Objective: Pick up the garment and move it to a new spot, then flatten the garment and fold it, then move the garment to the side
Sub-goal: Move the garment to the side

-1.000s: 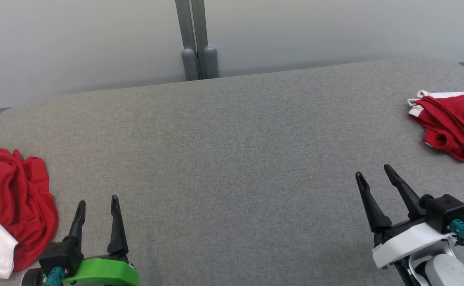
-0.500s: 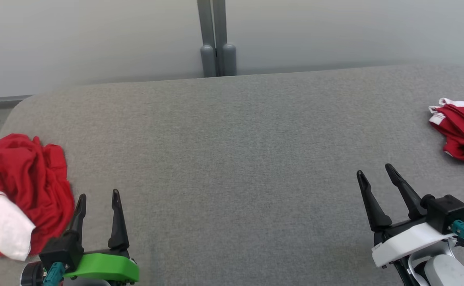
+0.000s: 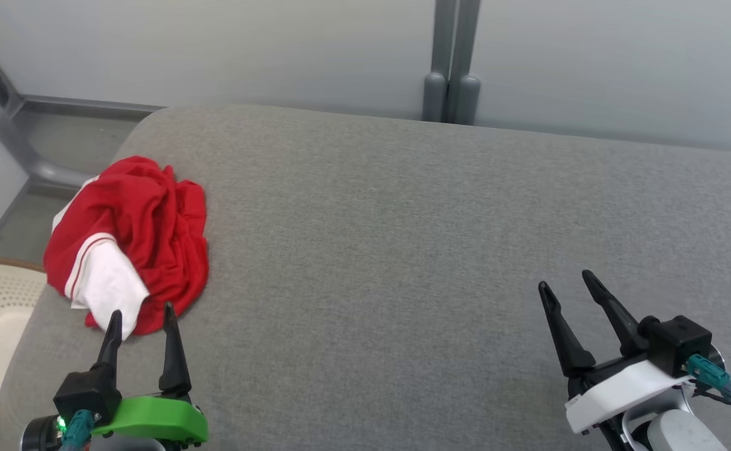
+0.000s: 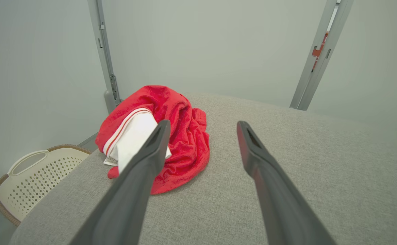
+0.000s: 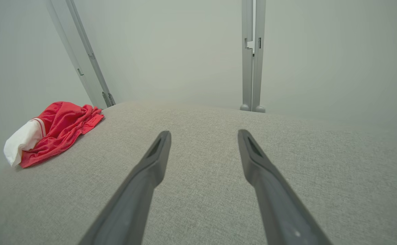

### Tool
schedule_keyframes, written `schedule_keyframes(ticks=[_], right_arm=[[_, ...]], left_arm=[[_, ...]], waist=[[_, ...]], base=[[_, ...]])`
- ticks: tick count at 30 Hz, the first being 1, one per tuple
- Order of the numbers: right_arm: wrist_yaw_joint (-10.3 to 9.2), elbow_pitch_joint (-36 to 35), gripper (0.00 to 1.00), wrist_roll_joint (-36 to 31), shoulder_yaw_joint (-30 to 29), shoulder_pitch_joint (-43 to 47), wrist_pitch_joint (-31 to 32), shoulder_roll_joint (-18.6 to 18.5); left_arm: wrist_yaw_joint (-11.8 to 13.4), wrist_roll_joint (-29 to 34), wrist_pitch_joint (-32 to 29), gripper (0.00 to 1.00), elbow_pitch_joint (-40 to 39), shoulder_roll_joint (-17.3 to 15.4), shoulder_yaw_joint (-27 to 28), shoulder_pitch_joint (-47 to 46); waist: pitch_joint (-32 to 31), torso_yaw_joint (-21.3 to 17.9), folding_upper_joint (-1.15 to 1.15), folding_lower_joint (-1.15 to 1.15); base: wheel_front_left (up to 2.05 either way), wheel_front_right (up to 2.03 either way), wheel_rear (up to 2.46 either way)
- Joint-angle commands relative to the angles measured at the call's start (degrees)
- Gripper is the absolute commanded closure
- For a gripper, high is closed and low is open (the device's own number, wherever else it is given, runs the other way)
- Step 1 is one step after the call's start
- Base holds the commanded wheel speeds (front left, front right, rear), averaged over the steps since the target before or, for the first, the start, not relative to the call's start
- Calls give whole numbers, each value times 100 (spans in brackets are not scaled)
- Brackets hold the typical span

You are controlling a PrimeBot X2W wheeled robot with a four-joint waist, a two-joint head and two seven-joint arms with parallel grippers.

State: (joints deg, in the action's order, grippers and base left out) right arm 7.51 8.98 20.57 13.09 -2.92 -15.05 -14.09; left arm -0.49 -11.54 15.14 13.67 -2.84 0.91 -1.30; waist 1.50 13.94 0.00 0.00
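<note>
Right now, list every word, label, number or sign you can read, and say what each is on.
No text here can be read.
Tag on the garment: print too small to read.
Red mark on the post: too small to tell if it is writing.

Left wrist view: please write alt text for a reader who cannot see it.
A crumpled red and white garment lies on a grey padded table, just beyond the open, empty left gripper. A pale perforated basket sits lower, beside the table, at lower left.
</note>
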Motion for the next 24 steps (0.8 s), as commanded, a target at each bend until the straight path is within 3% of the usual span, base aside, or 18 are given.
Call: schedule_keyframes(ticks=[1, 8, 16, 24], right_arm=[[-4, 25, 0, 25, 17, -22, -17, 15], [-3, 86, 0, 67, 89, -45, -17, 100], [-3, 116, 0, 105, 217, -105, -17, 95], [-3, 32, 0, 121, 354, -401, -17, -170]], left_arm=[[28, 5, 0, 0, 31, -12, 40, -15], [-38, -48, 0, 0, 195, -12, 18, -60], [-186, -142, -54, 0, 435, -39, 18, -242], [-204, -182, -1157, 0, 542, -324, -74, -1456]], waist=[[-57, 459, 0, 0], [-129, 766, 0, 0], [-107, 752, 0, 0], [285, 581, 0, 0]], base=[[0, 0, 0], [0, 0, 0], [0, 0, 0], [0, 0, 0]])
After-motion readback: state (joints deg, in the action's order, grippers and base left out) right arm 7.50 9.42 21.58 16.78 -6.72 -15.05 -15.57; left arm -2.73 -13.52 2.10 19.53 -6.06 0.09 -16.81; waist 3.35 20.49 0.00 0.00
